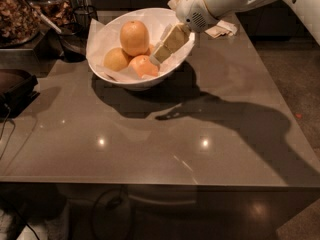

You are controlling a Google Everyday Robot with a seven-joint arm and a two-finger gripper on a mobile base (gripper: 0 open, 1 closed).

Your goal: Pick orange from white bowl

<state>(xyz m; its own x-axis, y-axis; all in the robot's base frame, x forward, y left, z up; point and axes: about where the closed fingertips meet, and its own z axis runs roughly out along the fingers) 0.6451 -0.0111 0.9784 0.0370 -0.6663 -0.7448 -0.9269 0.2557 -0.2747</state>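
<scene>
The white bowl, lined with thin white paper, stands at the back of the grey table. The orange, the largest pale yellow-orange fruit, sits on top in it. A smaller yellowish fruit lies at its lower left and a deeper-orange fruit at its lower right. My gripper reaches in from the upper right, over the bowl's right rim, just right of the orange and above the deeper-orange fruit. It holds nothing that I can see.
A grey table carries the bowl. A crumpled white paper lies behind the arm at the back right. Dark containers and a jar of brown food crowd the back left. A black object sits at the left edge.
</scene>
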